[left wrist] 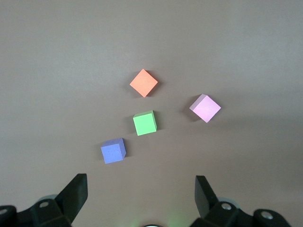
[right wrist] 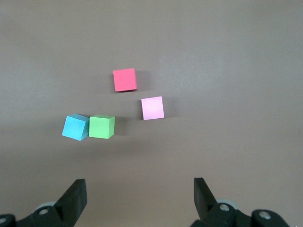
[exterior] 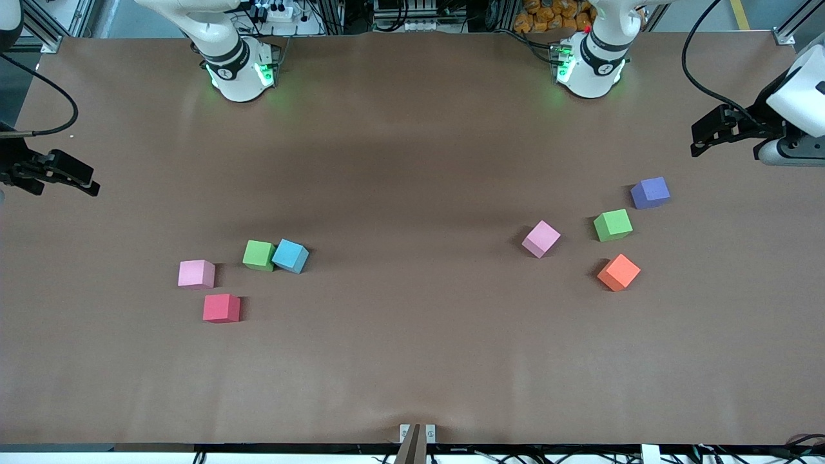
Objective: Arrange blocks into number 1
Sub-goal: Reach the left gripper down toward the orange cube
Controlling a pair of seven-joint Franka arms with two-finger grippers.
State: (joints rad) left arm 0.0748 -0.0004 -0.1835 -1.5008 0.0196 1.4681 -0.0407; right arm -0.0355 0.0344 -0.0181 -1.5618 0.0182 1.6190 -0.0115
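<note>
Front view: eight scattered blocks (exterior: 541,238) on table (exterior: 412,361)

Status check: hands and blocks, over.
Left hand and right hand open, empty, waiting at table ends. Blocks scattered in two groups of four, no 1 started. Nothing blocking.

Left claw (exterior: 699,138) and right claw (exterior: 90,183) hang open, empty, raised.
</note>
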